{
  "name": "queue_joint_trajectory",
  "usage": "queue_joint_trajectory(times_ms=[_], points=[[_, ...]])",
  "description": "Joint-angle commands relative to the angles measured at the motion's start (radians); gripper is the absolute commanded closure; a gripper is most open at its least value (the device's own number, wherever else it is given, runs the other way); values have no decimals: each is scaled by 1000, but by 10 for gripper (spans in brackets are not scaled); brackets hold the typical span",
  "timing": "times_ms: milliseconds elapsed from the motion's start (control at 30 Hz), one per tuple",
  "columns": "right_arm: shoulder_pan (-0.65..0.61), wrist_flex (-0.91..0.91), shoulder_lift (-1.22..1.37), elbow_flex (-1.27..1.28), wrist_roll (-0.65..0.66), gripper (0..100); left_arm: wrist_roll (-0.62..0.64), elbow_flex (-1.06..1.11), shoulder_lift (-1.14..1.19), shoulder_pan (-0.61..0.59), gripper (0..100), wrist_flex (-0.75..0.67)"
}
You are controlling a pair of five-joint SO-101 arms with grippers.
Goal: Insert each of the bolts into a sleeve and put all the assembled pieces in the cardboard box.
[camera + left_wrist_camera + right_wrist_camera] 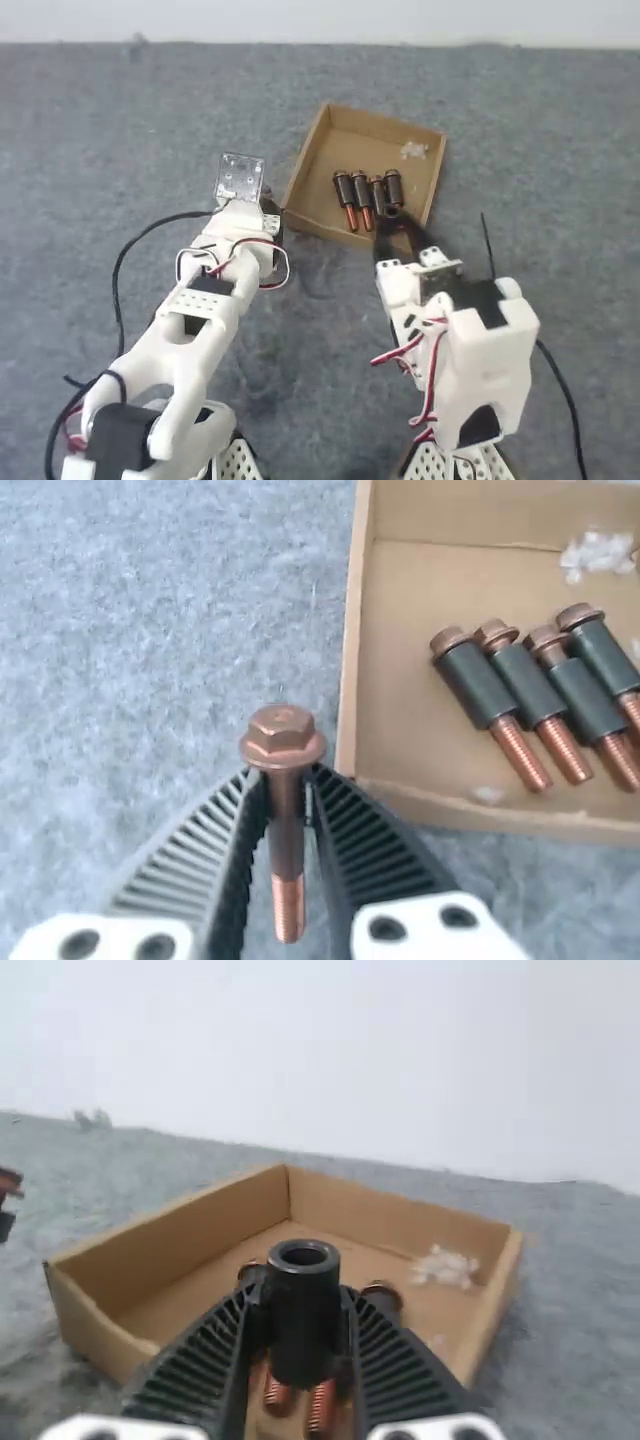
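Observation:
Over the grey carpet, my left gripper [285, 780] is shut on a copper bolt [286, 820]. The bolt's hex head [283, 740] points away from the wrist, just outside the near corner of the cardboard box [352, 630]. In the high view this gripper [270, 214] sits beside the box [308, 152]. Several bolts fitted into dark sleeves [530, 695] lie side by side in the box [365, 198]. My right gripper [302, 1310] is shut on a black sleeve [302, 1300], held with its bore upward. It sits at the box's front wall [392, 226].
White crumbs [415, 150] lie in the far corner of the box [170, 1250]. Grey carpet surrounds the box. A pale wall runs behind the carpet's far edge. Both arms' cables hang near their bases.

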Motion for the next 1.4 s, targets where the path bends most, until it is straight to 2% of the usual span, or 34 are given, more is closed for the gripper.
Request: queue_joint_trajectory(times_ms=[0,167,400,633,933,1133,1300,1367], points=[[-62,-19,44,-71,-5,992,2,-5,-51,-8,989,-51],[-162,-85,119,-72,-3,992,2,-5,-51,-8,989,-51],[-194,-87,107,-40,-3,992,2,-5,-51,-8,989,-52],[-354,-87,50,57,-8,992,2,-7,-49,-8,989,-52],[-366,-87,7,138,-8,992,3,-10,-49,-8,989,-55],[-343,-84,7,118,-9,992,40,18,-51,-2,989,-222],[-315,-84,27,92,-8,992,282,68,-58,2,989,-417],[-315,-84,30,89,-8,992,325,84,-60,2,989,-465]])
